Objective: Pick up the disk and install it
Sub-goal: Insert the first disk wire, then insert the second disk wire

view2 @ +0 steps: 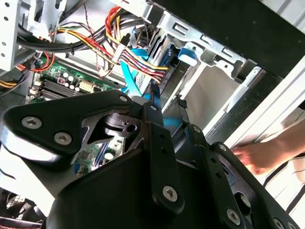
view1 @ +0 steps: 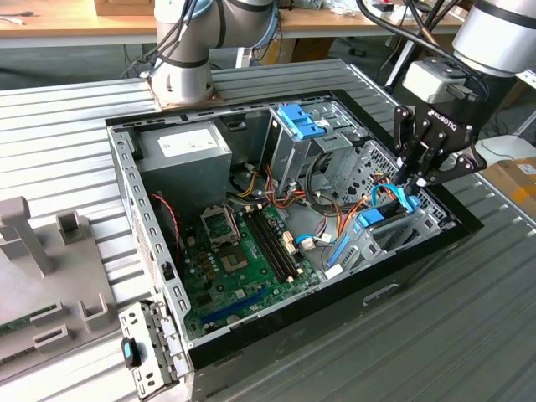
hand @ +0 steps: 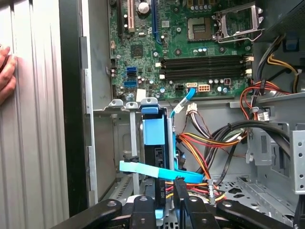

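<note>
One computer case [view1: 276, 318], one disk [hand: 155, 138], one hand [hand: 5, 71].

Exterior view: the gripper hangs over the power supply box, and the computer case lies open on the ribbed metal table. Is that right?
Not quite. In the exterior view the gripper is not over the power supply box. It is at the drive bay on the exterior view's right, where the disk stands. The computer case does lie open on the ribbed metal table.

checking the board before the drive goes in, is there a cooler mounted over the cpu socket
No. In the first wrist view the cpu socket on the motherboard lies bare, its metal frame exposed with no cooler over it.
</note>
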Robot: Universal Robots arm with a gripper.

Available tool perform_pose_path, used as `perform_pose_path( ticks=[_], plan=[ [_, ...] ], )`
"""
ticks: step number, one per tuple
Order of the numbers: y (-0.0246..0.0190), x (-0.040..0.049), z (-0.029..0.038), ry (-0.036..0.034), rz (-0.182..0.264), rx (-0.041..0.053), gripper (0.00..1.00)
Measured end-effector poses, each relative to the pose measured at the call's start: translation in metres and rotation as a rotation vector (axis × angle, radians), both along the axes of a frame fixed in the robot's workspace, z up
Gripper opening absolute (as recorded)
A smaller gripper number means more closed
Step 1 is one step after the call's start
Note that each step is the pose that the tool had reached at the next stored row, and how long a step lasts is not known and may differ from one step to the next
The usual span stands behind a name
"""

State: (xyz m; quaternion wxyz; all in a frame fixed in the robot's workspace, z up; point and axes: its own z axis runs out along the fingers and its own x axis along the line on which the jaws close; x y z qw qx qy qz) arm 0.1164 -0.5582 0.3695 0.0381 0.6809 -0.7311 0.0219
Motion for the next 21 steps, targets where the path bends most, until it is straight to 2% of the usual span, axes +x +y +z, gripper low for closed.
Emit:
perform_pose_path(
  ticks=[3,21],
  plan=[
    [0.0,-0.0039,0.0,-0.0017,0.002,0.0048,0.3],
    [0.0002,-0.0044,0.0,-0.0017,0.002,0.0047,0.3]
  ],
)
